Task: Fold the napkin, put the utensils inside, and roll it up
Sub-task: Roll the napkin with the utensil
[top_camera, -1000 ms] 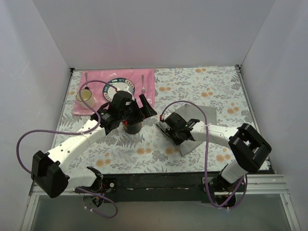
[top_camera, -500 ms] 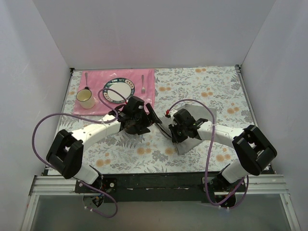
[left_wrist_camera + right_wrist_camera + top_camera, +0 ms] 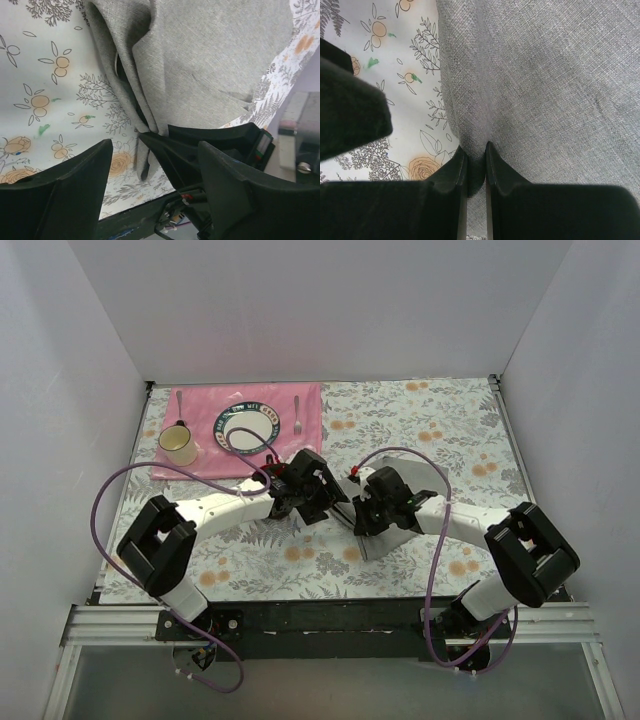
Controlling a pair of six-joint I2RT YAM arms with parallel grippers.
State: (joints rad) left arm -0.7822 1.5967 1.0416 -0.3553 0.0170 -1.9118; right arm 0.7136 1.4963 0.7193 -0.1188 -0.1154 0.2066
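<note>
The grey napkin (image 3: pixel 435 480) lies right of centre on the flowered tablecloth, partly under my right arm. Its left edge is bunched into folds in the left wrist view (image 3: pixel 200 60). My right gripper (image 3: pixel 361 512) is shut on a raised fold at that edge (image 3: pixel 476 165). My left gripper (image 3: pixel 325 490) is open and empty, close beside the right one; its wide fingers (image 3: pixel 75 190) straddle the pinched fold and the right gripper's black fingers (image 3: pixel 190 145). The green-handled utensils are out of view.
A pink placemat (image 3: pixel 310 435) at the back left carries a plate (image 3: pixel 247 424), a small fork (image 3: pixel 297 415) and a spoon (image 3: pixel 179 405). A cream mug (image 3: pixel 180 446) stands at its left front. White walls close in three sides.
My left arm has swung right, from near the placemat to the napkin's left edge. My right gripper has stayed shut on the fold and barely moved.
</note>
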